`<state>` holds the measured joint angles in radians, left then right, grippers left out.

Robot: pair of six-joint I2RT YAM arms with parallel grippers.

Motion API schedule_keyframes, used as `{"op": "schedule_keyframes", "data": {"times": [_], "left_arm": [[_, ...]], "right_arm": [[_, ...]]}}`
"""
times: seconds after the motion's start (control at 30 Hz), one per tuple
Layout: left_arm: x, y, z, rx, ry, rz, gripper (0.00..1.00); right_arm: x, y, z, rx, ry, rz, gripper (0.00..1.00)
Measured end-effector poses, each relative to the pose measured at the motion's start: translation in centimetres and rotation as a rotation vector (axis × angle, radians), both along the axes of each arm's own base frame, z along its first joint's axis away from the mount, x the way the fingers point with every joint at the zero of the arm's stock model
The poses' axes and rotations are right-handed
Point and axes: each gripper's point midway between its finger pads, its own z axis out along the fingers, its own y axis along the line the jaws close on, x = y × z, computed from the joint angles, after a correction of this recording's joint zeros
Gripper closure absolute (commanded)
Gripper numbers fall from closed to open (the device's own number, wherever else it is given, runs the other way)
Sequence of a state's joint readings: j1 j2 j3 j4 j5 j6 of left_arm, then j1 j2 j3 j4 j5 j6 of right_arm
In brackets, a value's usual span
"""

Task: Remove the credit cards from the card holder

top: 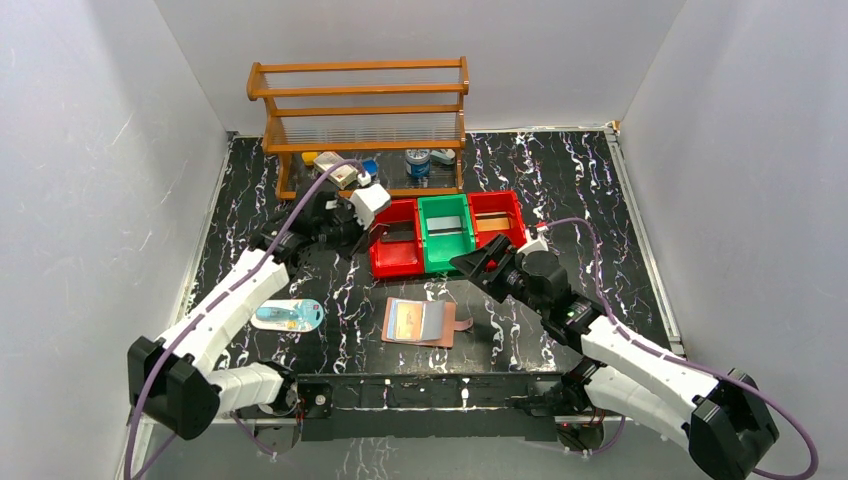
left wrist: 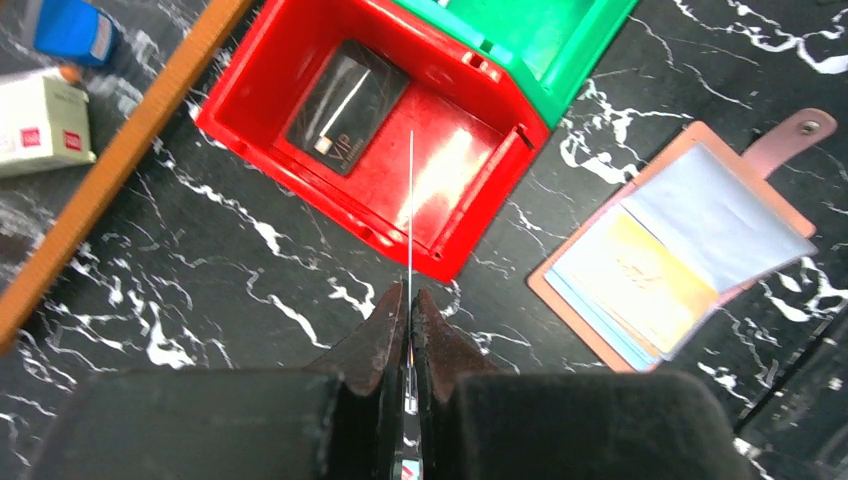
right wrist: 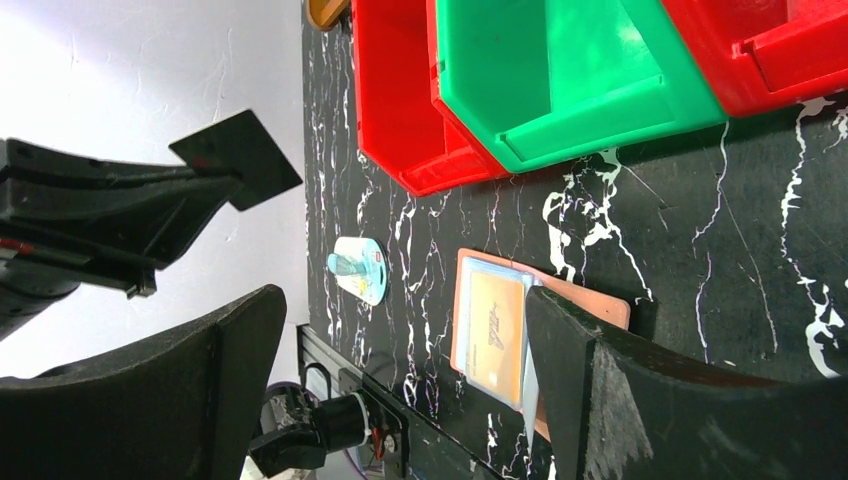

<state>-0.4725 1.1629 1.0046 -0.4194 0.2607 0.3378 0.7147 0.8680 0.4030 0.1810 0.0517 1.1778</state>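
Left gripper clamped on edge-on card; red bin at 12 o'clock — release next. Right gripper spread wide, card holder at 4 o'clock.

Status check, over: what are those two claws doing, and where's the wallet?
Left gripper shut on thin card, edge-on, aimed at red bin. Right gripper open, empty. Card holder lies open, orange card inside; nothing blocking it.

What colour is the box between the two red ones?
The middle box is green; the top view shows it best.
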Motion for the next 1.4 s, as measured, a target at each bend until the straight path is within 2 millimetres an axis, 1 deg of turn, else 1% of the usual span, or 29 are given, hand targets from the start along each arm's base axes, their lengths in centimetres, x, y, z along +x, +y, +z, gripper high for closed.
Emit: {"op": "schedule_keyframes", "data": {"times": [0.13,0.23,0.3,0.37,0.43,0.53,0.73,1.07,1.23,1.4], "left_arm": [[2.3,-0.6,0.2,0.055,-0.031,-0.042,1.00],[4.2,-1.5,0.3,0.083,-0.052,-0.073,1.00],[5.5,-2.1,0.0,0.109,-0.061,-0.094,1.00],[6.2,-2.7,-0.5,0.140,-0.070,-0.116,1.00],[6.6,-3.4,-1.4,0.183,-0.080,-0.153,1.00],[6.5,-4.2,-2.8,0.254,-0.093,-0.210,1.00],[7.4,-5.5,-4.2,0.330,-0.149,-0.272,1.00],[9.4,-4.6,-7.5,0.453,-0.174,-0.272,1.00],[10.2,-4.4,-8.0,0.488,-0.195,-0.269,1.00],[10.6,-4.3,-9.8,0.524,-0.179,-0.287,1.00]], "right_arm": [[0.1,-0.2,0.4,0.007,-0.014,-0.012,0.02],[0.2,-0.4,0.7,0.010,-0.023,-0.023,0.02],[0.2,-0.5,0.9,0.011,-0.028,-0.029,0.02],[0.2,-0.7,1.0,0.011,-0.030,-0.035,0.02],[0.2,-0.9,1.1,0.009,-0.032,-0.042,0.02],[0.2,-1.1,1.2,0.010,-0.037,-0.052,0.02],[0.0,-1.5,1.1,0.009,-0.035,-0.063,0.02],[-0.1,-1.9,1.6,0.023,-0.036,-0.081,0.02],[-0.2,-2.2,1.5,0.028,-0.041,-0.091,0.02],[-0.2,-2.5,1.2,0.017,-0.035,-0.103,0.02]]}}
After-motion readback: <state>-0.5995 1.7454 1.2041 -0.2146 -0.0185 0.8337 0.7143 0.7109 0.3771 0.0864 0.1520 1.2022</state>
